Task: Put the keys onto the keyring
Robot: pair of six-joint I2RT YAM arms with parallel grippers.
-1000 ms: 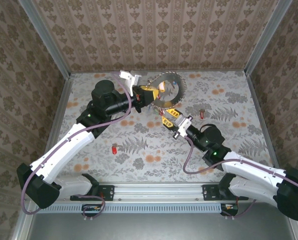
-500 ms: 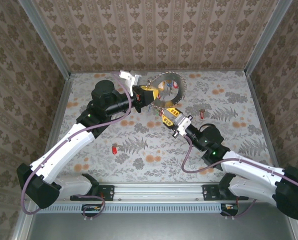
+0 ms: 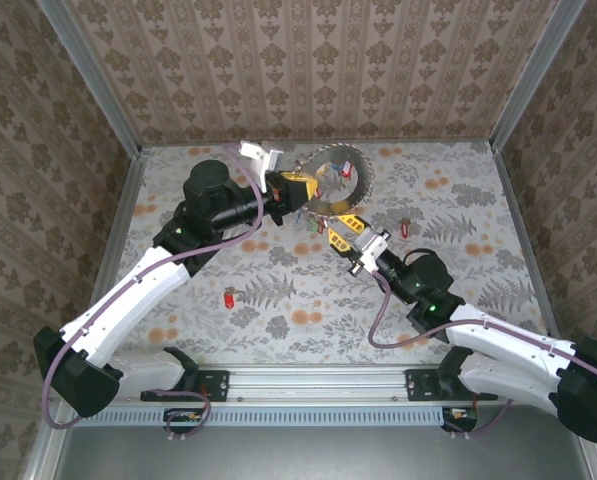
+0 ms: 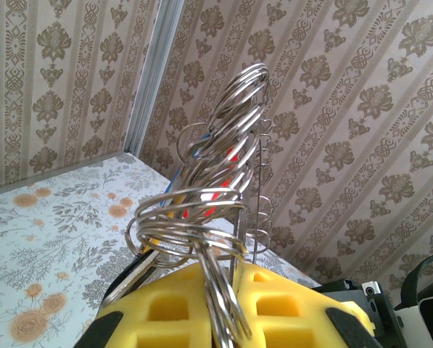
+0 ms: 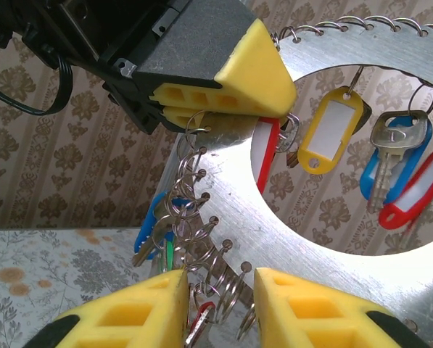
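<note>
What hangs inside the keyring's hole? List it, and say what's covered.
A yellow tag, a silver key and two red tags hang in the hole of the keyring. The key covers part of a blue tag.

The keyring point(image 5: 296, 217) is a flat, pale metal disc with a wide central hole and small wire split rings along its rim. It stands upright, its rim pinched between the left fingers point(image 5: 231, 69). A yellow tag point(image 5: 331, 130), a silver key point(image 5: 384, 141) on a blue tag and a red tag point(image 5: 419, 190) hang in the hole beyond those fingers. Lower rim rings sit in the gap between the right fingers point(image 5: 136, 308). A loose red key point(image 3: 406, 228) lies near the right fingers, and a second red key point(image 3: 227, 298) lies well apart from both pairs.
</note>
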